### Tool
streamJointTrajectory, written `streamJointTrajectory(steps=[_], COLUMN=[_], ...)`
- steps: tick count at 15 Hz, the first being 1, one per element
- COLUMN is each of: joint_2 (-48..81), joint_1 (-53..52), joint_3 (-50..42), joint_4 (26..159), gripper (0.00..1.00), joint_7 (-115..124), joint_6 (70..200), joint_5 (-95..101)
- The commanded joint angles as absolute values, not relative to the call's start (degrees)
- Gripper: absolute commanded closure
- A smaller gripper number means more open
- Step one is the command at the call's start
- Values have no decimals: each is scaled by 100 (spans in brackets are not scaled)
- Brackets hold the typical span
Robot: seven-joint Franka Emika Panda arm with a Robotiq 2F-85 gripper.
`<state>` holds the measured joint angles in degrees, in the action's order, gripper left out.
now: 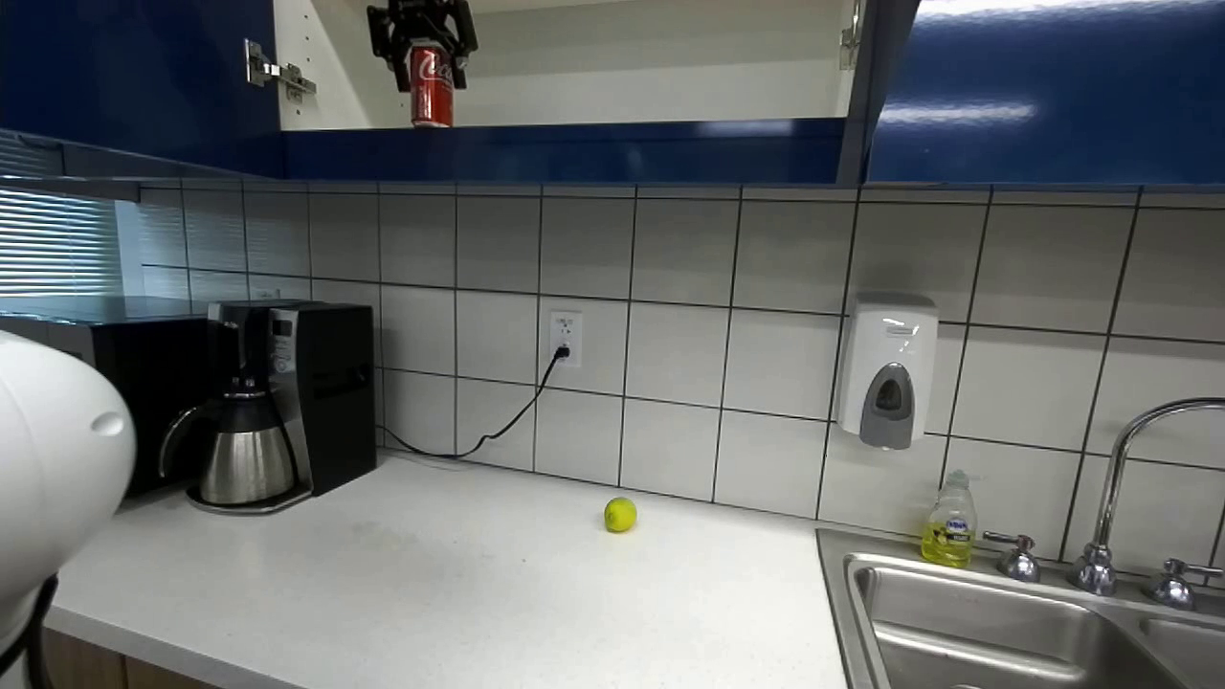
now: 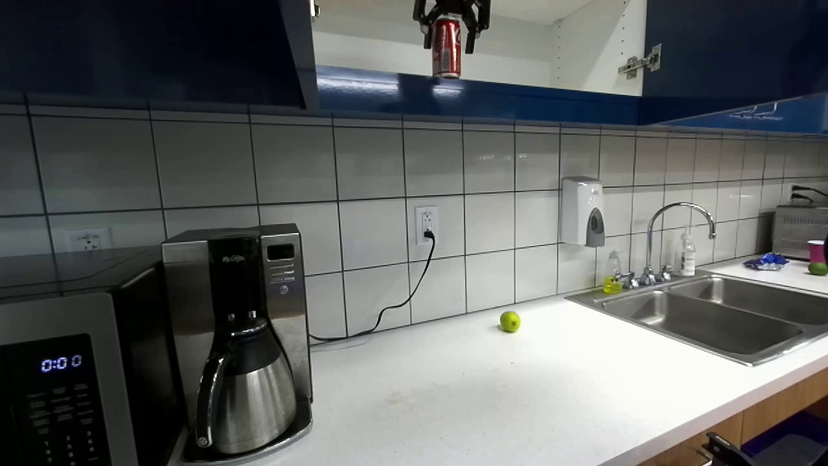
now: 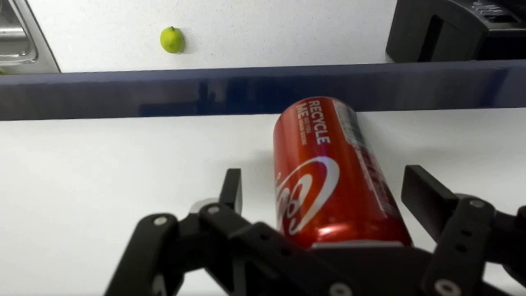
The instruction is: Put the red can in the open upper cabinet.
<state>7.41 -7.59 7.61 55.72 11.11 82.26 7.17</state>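
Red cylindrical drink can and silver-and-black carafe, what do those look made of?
Red can: probably aluminium, glossy printed finish, given the bright highlight near its top. Carafe: likely satin stainless steel, from its soft streaked sheen; dull black upper part perhaps plastic.

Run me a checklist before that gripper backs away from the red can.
1. Red can upright: ok, in both exterior views.
2. Gripper open, with a gap on each side of the can: ok in the wrist view.
3. Can's top free of the gripper's body: cannot tell; that spot is hidden.
4. Can's base fully on the shelf: cannot tell; its lower end overlaps the blue front rail in the wrist view.
5. Open upper cabinet with its doors swung out: ok.
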Motion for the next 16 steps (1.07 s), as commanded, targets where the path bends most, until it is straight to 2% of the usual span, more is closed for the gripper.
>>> streamJointTrajectory(steps=[1,16], joint_2=[957,795], joint_1=[-801,-818], joint_3=[759,779], joint_4=[5178,4975], gripper=[0,0], joint_7=[1253,1179], joint_6=[7920,7435], joint_5=[815,738])
